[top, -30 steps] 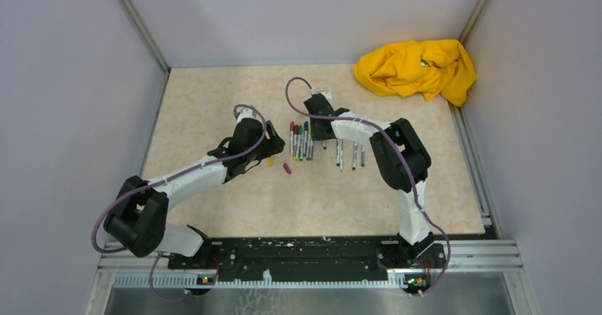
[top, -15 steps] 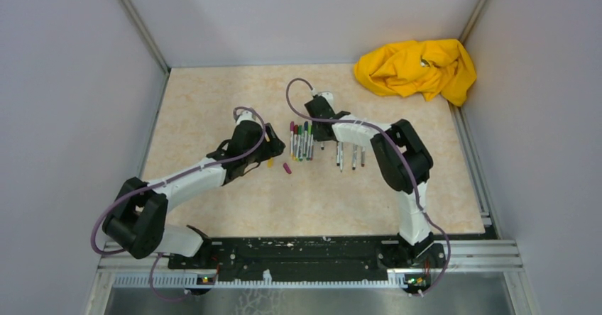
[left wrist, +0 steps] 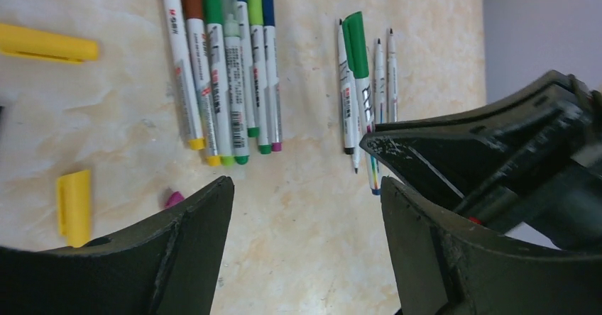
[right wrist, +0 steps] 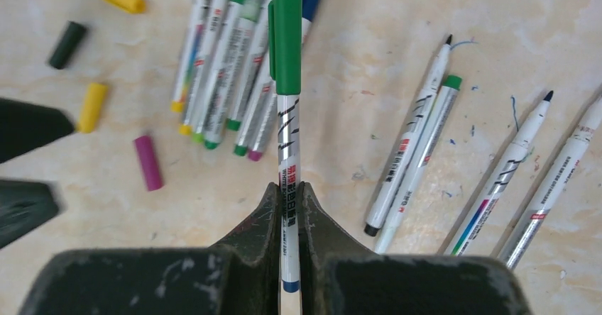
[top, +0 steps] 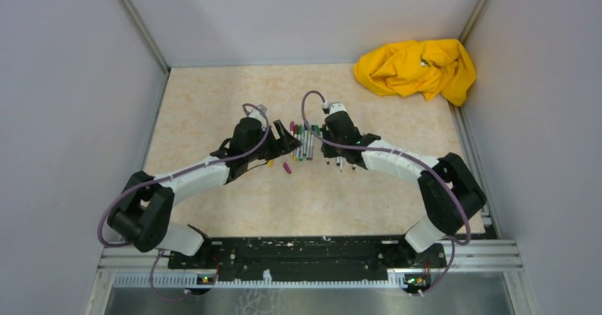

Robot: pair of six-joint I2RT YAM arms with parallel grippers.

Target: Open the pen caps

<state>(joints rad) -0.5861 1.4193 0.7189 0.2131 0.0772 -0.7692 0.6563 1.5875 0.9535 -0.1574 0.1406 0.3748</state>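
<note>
- Between your two arms, mid-frame in the overhead view, what has just changed?
- My right fingers (right wrist: 266, 219) were slightly apart a moment ago. Now they have clamped together on the green-capped pen (right wrist: 287, 141), and that arm has swung its elbow out toward the lower right. My left fingers (left wrist: 202, 219) have slid in toward it and spread a little wider. They stand well apart with nothing between them.
- What does that mean for the job?
- I judge the grab is done and the pull comes next. One side holds the barrel, so the other has to close on the green cap (right wrist: 287, 42) and draw it straight off.
- How does the pen look?
- It has a thin grey-white barrel with black print and a blue tail end sunk between my right fingers. The cap, with its clip, points to the top of the right wrist view. The pen seems raised off the table (top: 213, 102), crossing over the row of capped pens (right wrist: 227, 67), though I can't be sure of the gap.
- And the rest?
- Bare pens (right wrist: 419, 137) lie at the right of that view with their tips exposed. A yellow cap (right wrist: 92, 106) and a magenta cap (right wrist: 148, 161) sit loose at the left.
</note>
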